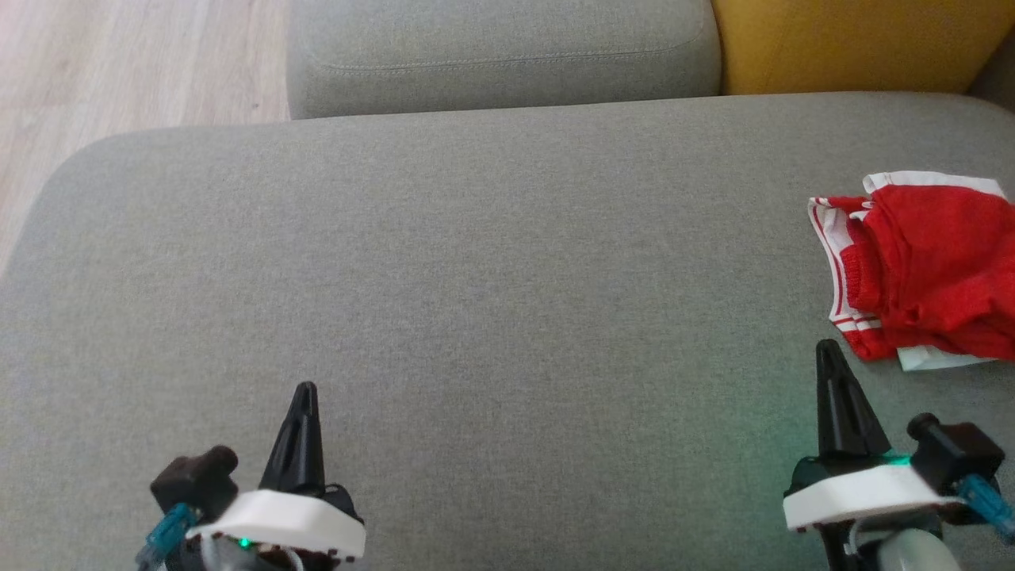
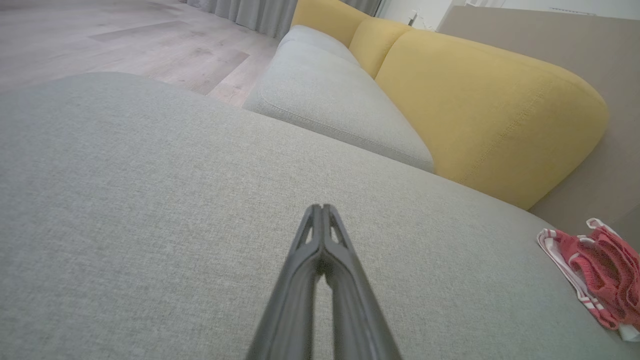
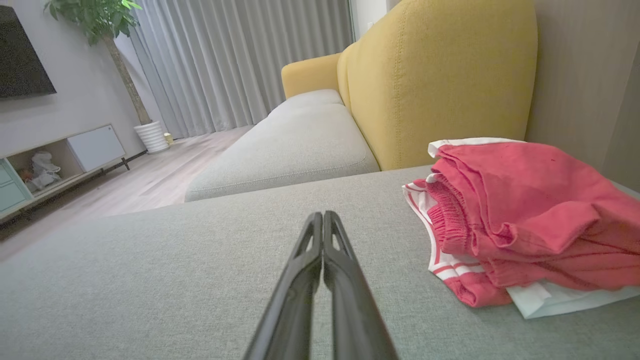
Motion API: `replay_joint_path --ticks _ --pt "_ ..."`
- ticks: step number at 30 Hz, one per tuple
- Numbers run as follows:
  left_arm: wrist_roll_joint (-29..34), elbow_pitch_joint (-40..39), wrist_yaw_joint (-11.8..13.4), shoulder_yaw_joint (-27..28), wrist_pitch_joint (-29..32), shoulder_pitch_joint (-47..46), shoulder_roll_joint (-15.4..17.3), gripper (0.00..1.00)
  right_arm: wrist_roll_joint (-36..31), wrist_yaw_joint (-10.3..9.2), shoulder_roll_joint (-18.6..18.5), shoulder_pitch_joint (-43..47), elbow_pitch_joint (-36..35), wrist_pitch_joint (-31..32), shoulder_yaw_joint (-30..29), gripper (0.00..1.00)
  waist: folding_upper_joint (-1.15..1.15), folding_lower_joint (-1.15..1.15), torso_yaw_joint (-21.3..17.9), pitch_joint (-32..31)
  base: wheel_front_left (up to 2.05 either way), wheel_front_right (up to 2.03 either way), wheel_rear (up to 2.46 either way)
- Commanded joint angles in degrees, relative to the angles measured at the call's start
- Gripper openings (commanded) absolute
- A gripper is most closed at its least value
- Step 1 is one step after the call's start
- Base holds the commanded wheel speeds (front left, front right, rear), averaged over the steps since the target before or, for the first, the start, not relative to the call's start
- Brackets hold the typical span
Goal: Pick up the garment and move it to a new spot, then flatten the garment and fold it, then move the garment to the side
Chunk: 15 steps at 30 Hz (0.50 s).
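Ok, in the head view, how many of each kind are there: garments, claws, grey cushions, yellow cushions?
Garment: 1
Claws: 2 (left claw, right claw, both shut)
Grey cushions: 2 (near cushion, far cushion)
Yellow cushion: 1
Total: 6
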Motion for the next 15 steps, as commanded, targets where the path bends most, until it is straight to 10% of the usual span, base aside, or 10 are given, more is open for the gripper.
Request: replay_joint_path --ticks 1,15 --pt "-1.7 -1.7 -0.7 0.8 0.3 -2.4 0.3 0.00 2.2 0.00 -0.4 -2.2 -1.6 0.5 -0.1 0.00 0.00 0.00 0.0 0.0 0.00 0.00 0.00" --pt "-10.2 -0.7 -2.0 2.3 2.2 -3.5 0.8 0.00 12.2 -0.01 -0.7 -3.0 -1.2 2.5 -0.3 0.00 0.00 0.00 -0.2 -0.2 0.00 0.00 0.00"
